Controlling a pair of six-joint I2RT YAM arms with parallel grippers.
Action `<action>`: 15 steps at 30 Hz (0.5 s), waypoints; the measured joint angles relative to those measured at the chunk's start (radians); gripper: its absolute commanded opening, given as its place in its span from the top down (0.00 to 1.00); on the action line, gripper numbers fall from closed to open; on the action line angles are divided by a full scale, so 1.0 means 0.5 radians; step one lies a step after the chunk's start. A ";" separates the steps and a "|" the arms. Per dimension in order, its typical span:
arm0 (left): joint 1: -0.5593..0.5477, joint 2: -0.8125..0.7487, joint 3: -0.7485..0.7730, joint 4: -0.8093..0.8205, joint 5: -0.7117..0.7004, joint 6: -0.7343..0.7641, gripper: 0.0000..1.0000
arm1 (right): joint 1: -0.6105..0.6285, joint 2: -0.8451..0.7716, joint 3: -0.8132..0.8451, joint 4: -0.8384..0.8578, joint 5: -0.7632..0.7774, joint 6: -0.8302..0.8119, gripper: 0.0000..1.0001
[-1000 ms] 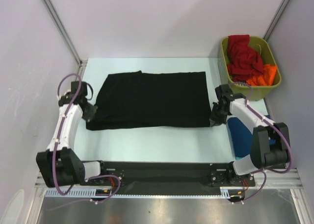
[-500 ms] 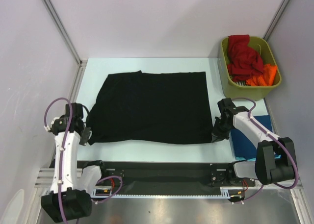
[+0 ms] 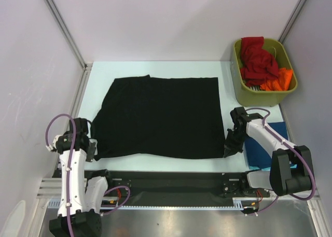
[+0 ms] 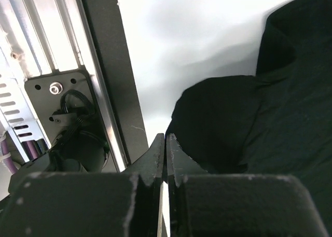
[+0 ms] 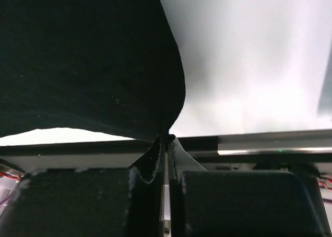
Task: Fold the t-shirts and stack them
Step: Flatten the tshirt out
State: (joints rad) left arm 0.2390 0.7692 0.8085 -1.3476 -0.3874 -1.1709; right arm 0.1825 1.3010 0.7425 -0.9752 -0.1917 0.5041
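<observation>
A black t-shirt [image 3: 161, 117] lies spread flat across the table, its near edge close to the table's front. My left gripper [image 3: 92, 148] is shut on its near left corner; in the left wrist view the jaws [image 4: 166, 138] are closed with black cloth [image 4: 249, 133] against them. My right gripper [image 3: 230, 148] is shut on the near right corner; in the right wrist view the cloth [image 5: 83, 60] hangs from the closed tips [image 5: 166, 137]. A red shirt [image 3: 255, 58] and an orange shirt [image 3: 278, 80] fill the bin. A blue shirt [image 3: 255, 153] lies under my right arm.
The olive-green bin [image 3: 259, 96] stands at the back right corner. A black rail [image 3: 166, 177] runs along the table's near edge, also showing in the left wrist view [image 4: 104, 81]. Walls close in the table at left, back and right.
Both grippers have moved toward the near edge of the table, drawing the black shirt's near edge with them. The shirt now covers more of the table.
</observation>
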 measured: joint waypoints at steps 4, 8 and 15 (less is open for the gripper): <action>0.002 -0.028 -0.047 0.000 0.061 -0.056 0.97 | -0.022 -0.013 0.006 -0.046 0.022 -0.001 1.00; 0.005 -0.098 -0.062 -0.002 0.120 -0.113 1.00 | -0.059 -0.012 0.039 -0.070 0.053 -0.008 1.00; 0.008 -0.052 -0.023 0.001 0.178 -0.043 1.00 | -0.069 0.036 0.166 -0.081 0.089 -0.042 1.00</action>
State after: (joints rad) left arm 0.2428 0.7433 0.7971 -1.3472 -0.2985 -1.1923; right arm 0.1482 1.3190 0.8257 -1.0157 -0.1471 0.4831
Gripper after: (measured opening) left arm 0.011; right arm 0.021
